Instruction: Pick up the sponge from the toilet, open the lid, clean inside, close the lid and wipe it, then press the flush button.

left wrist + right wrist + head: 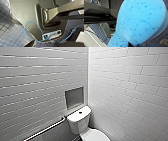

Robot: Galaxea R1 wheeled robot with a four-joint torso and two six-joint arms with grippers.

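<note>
The white toilet [79, 122] stands in the corner of a white-tiled room, low in the head view. Its boxy tank carries the dark round flush button [80, 112] on top. The rear part of the oval lid [96, 136] shows at the picture's lower edge and looks to lie down over the bowl. In the right wrist view the bright blue sponge [140, 22] looms very close, pinched at its narrow end by my right gripper [137, 45], which is shut on it. The left wrist view looks down past my own body, and nothing sits in the left gripper.
A metal grab bar [46, 129] runs along the left wall beside the tank. A recessed niche [74, 97] is set into that wall above the tank. The floor [10, 35] is dark blue small tiles. A blue cable [32, 28] loops across my base.
</note>
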